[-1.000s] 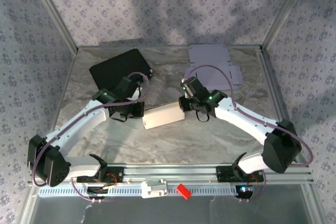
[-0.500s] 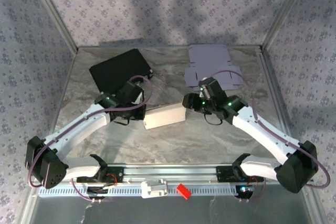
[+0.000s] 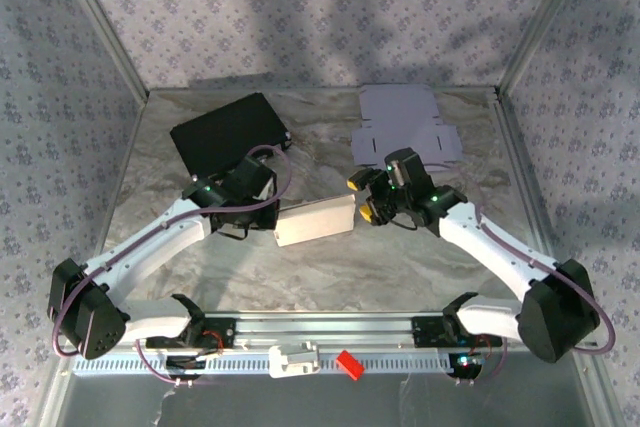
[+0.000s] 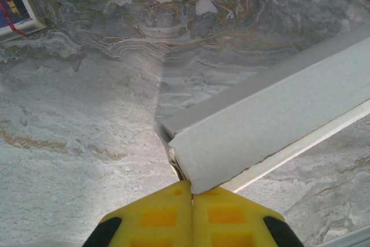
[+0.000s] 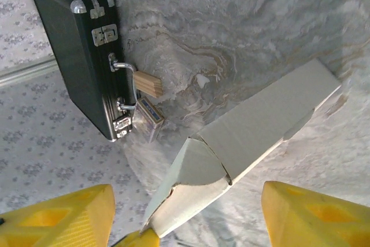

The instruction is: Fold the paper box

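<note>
A long white paper box lies folded shut on the marbled table, tilted slightly. My left gripper is shut on its left end. In the left wrist view the yellow fingers pinch a corner of the box where they meet. My right gripper stands open just off the box's right end. In the right wrist view its yellow fingertips are spread wide apart. The box's end, with a curved tuck flap, lies between them and touches neither.
A black case lies at the back left, with a wooden block and a small card pack beside its latches. A flat lilac box blank lies at the back right. Metal frame rails border the table.
My right gripper has opened and let go of the box's right end, drawing back a little to the right. The left gripper has stayed shut on the box's left end.
</note>
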Motion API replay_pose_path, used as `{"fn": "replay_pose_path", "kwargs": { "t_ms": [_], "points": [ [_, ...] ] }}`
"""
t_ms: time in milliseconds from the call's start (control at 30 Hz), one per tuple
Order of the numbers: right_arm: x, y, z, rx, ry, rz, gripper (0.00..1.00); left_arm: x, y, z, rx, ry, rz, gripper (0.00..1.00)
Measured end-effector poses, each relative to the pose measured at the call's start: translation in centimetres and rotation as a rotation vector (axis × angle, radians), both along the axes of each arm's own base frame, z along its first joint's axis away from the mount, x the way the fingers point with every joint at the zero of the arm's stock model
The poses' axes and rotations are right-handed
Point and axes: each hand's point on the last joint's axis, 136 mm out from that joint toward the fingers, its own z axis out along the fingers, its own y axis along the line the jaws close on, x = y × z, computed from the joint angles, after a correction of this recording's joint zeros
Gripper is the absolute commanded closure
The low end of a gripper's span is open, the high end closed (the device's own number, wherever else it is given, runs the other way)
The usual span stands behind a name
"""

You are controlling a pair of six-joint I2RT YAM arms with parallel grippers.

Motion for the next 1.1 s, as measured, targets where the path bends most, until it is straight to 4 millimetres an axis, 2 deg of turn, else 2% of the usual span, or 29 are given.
{"fn": "replay_pose_path", "kwargs": {
  "t_ms": [233,467,567,833,1033,1100],
  "points": [
    [0.0,0.8,-1.6,0.039,0.081,-0.03,0.4,0.0,-0.2,0.0,-0.003,-0.001,0.001,1.0],
    [0.0,0.8,-2.3,0.041,0.103,-0.042,0.6,0.0,-0.2,0.0,-0.003,0.0,0.001,1.0],
    [0.1,0.9,-2.4,0.043,0.104,-0.044,0.62,0.0,-0.2,0.0,-0.003,0.0,0.001,0.99],
    [0.1,0.9,-2.4,0.041,0.106,-0.045,0.64,-0.5,0.1,0.1,-0.014,0.022,0.034,0.66],
    [0.1,0.9,-2.5,0.039,0.109,-0.044,0.65,-1.1,0.4,3.6,-0.174,-0.01,0.127,0.43],
    [0.1,0.8,-2.5,0.038,0.108,-0.043,0.66,-0.7,0.8,4.7,-0.248,-0.007,0.194,0.42]
  ]
}}
